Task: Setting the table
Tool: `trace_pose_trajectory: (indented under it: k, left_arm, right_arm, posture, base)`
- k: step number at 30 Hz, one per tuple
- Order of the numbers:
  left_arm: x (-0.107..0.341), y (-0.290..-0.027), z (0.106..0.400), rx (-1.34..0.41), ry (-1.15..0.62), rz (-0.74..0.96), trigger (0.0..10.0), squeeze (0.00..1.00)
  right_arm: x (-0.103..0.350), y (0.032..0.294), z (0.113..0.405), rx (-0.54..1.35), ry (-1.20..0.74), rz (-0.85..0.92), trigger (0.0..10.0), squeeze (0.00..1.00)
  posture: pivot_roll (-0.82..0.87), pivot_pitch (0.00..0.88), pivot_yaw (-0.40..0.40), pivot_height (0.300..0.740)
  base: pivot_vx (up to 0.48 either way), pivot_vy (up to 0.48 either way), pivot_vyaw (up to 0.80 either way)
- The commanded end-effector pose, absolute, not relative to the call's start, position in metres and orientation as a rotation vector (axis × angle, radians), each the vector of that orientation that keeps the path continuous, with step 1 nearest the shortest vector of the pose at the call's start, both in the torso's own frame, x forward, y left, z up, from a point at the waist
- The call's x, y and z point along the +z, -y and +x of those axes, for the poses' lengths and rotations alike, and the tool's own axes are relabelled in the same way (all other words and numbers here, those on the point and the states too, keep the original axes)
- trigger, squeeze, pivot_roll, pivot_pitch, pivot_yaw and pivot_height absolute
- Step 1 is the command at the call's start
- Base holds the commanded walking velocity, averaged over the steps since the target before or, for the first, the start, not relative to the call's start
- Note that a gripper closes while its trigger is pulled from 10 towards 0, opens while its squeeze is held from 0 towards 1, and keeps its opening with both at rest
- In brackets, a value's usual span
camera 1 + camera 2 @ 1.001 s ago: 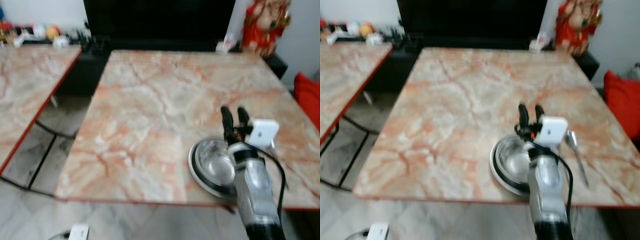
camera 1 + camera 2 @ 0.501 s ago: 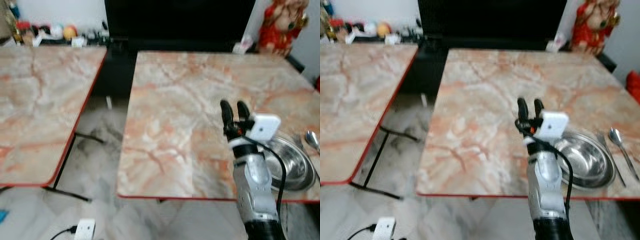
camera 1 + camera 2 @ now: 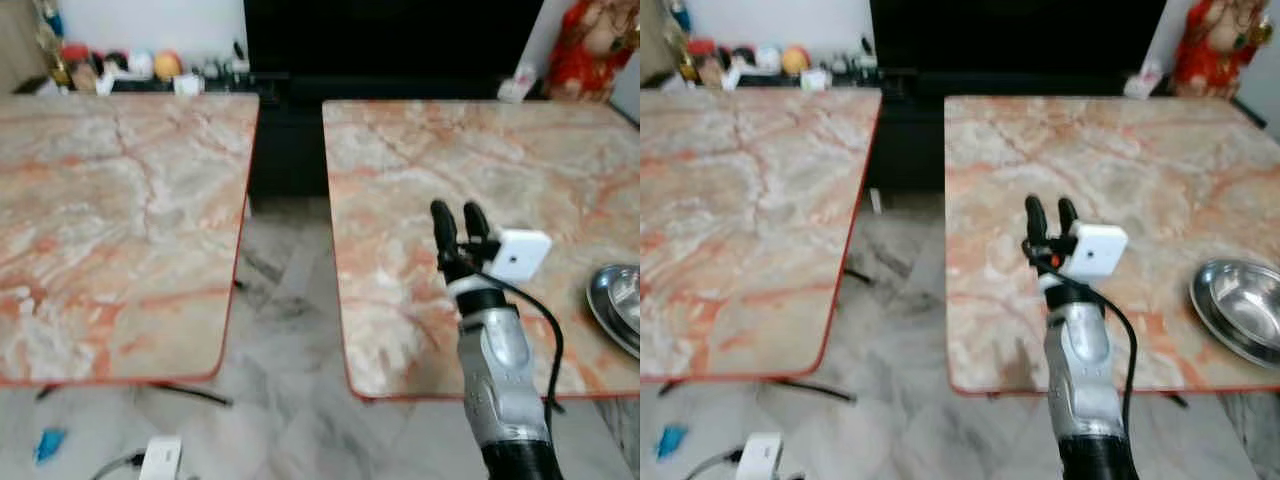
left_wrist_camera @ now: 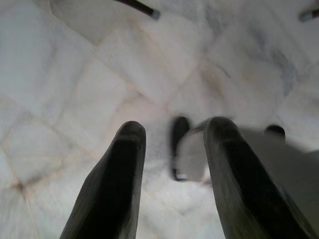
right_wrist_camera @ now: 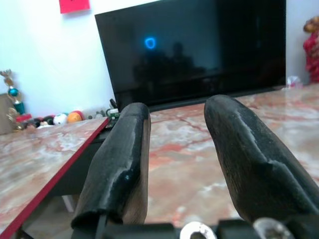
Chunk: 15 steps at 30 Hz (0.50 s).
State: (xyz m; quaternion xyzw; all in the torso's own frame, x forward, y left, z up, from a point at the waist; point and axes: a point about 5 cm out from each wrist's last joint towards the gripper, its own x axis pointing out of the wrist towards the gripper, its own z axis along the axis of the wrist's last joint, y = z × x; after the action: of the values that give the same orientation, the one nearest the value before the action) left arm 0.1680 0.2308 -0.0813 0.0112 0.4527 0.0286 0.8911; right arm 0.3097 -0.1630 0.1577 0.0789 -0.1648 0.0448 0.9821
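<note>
- Round stainless-steel bowl [image 3: 1245, 310], seated on a dark-rimmed plate: the place setting, resting at the robot's right on the near edge of the right-hand marble-patterned counter [image 3: 1090, 170] with its red rim. It lies well apart from both claws; part of it is cut off by the picture's edge.
- Second marble-patterned counter [image 3: 110, 210]: stands to the robot's left, separated from the first by a gap of pale tiled floor [image 3: 285, 300]. Its top carries nothing visible; small objects lie along a ledge behind it.
- Step in hand (judgement): a transit phase between placements. One setting appears laid, and the head camera faces the gap and the left counter, which suggests the search for the next item or next place.
- Next move (judgement): calls for locating further tableware, which these views do not reveal, and bringing a claw near it before any grasp.
- Right arm: raised before the torso, forearm about level, right claw [image 3: 453, 225] pointing up and forward above the near edge of the right counter. Its two black fingers [image 5: 119, 159] stand moderately parted and hold nothing.
- Left claw [image 4: 172, 164]: hangs pointing down at the floor, fingers likewise parted and empty.
</note>
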Motion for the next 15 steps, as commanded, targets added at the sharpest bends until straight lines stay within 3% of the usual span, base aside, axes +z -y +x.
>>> trace_pose_trajectory:
  k: [1, 5, 15]
  left_arm:
    - [-0.083, -0.233, 0.163, 0.062, -0.956, 0.03, 10.0, 0.0]
    - [-0.08, -0.231, 0.17, 0.057, -0.941, 0.029, 10.0, 0.0]
    - [-0.076, -0.222, 0.185, 0.047, -0.922, 0.029, 10.0, 0.0]
  right_arm:
    - [0.165, 0.154, 0.312, 0.116, 0.354, 0.171, 10.0, 0.0]
    - [0.166, 0.155, 0.311, 0.106, 0.373, 0.151, 10.0, 0.0]
    - [0.166, 0.153, 0.311, 0.118, 0.375, 0.156, 10.0, 0.0]
  posture:
    - [0.08, 0.037, -0.058, 0.74]
    - [0.08, 0.036, -0.057, 0.74]
    - [0.09, 0.033, -0.056, 0.74]
  base:
    - [0.0, 0.48, 0.0]
    - [0.0, 0.48, 0.11]
    - [0.0, 0.48, 0.8]
